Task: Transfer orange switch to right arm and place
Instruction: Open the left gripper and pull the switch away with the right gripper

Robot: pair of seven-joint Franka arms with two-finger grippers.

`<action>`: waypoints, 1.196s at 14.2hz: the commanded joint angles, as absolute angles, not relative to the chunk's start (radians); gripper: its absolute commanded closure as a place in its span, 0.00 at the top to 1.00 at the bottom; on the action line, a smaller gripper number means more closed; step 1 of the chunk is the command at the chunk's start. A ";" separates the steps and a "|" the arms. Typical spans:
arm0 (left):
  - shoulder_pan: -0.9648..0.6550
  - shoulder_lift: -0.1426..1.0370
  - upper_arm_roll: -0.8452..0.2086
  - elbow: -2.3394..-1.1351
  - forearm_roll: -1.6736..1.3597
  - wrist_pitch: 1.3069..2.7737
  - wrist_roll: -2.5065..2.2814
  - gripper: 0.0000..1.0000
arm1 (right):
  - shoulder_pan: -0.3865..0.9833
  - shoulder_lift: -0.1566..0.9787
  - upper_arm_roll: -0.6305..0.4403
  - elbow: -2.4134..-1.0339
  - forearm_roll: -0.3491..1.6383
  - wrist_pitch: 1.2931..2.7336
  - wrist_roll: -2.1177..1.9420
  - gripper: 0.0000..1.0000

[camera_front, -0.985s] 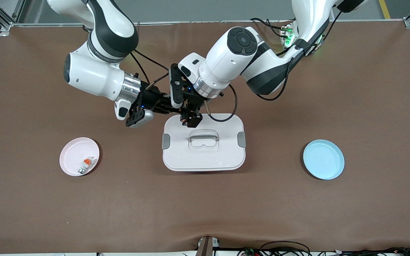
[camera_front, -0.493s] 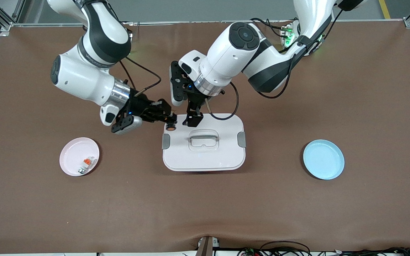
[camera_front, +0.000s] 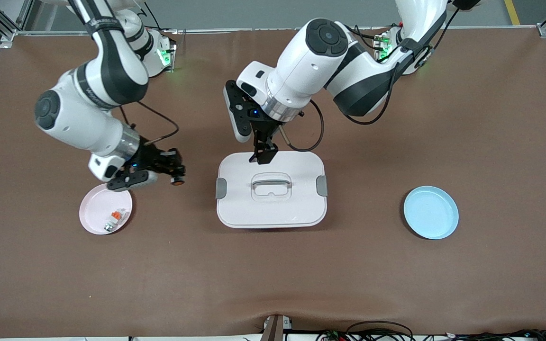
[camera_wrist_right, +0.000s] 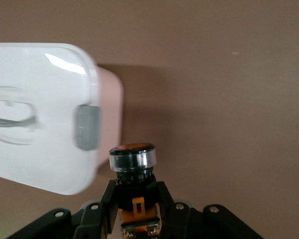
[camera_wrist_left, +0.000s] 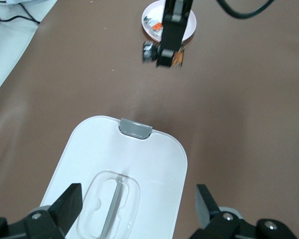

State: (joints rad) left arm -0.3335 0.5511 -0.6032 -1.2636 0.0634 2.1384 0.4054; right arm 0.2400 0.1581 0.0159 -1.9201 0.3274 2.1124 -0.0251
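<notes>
- The right gripper (camera_front: 177, 176) is hanging over bare tabletop (camera_front: 396, 118), between the pink plate (camera_front: 94, 218) and the white lidded box (camera_front: 271, 215); its jaws are clamping the orange switch (camera_front: 176, 180) by the black body.
- In the right wrist view the orange switch (camera_wrist_right: 133, 158) is sitting upright between the fingers (camera_wrist_right: 108, 196), its round cap pointing away from the gripper (camera_wrist_right: 135, 199); an orange-marked end is showing lower between the jaws.
- The left gripper (camera_front: 264, 156) is hovering over the edge of the white lidded box farthest from the front camera; its jaws are standing wide apart and gripping nothing, as the left wrist view is showing (camera_wrist_left: 139, 209).
- The white lidded box (camera_wrist_left: 154, 164) is sitting at mid-table with a grey latch (camera_front: 220, 188) at each end and a grey handle (camera_front: 271, 183) recessed in its lid.
- The pink plate is lying toward the right arm's end of the tabletop, carrying a small white-and-orange piece (camera_front: 114, 218); the right arm (camera_front: 83, 118) is partly overhanging the plate's rim.
- A blue plate (camera_front: 431, 212) is resting empty toward the left arm's end, well apart from the box.
</notes>
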 commanded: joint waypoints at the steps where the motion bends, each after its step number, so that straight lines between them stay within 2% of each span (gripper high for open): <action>1: -0.327 0.514 -0.595 -1.272 0.086 2.115 0.271 1.00 | 0.164 0.095 0.032 -1.924 0.181 2.028 -0.014 0.00; 6: -0.217 0.437 -0.597 -1.272 0.086 1.984 0.192 1.00 | 0.095 0.072 0.032 -1.924 0.023 1.991 -0.084 0.00; 12: -0.048 0.390 -0.592 -1.272 0.095 1.766 0.131 1.00 | -0.047 0.080 0.032 -1.933 0.006 2.016 -0.322 0.00; 15: -0.025 0.385 -0.594 -1.272 0.224 1.652 0.002 1.00 | -0.098 0.098 0.032 -1.933 0.006 2.046 -0.366 0.00; 17: 0.024 0.385 -0.594 -1.272 0.247 1.609 -0.054 1.00 | -0.138 0.129 0.034 -1.933 0.008 2.081 -0.547 0.00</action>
State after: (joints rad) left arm -0.0136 0.4055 -0.5911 -1.2597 0.2102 1.6546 0.0036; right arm -0.0905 0.1017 0.0153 -1.9302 0.0202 2.0451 -0.4173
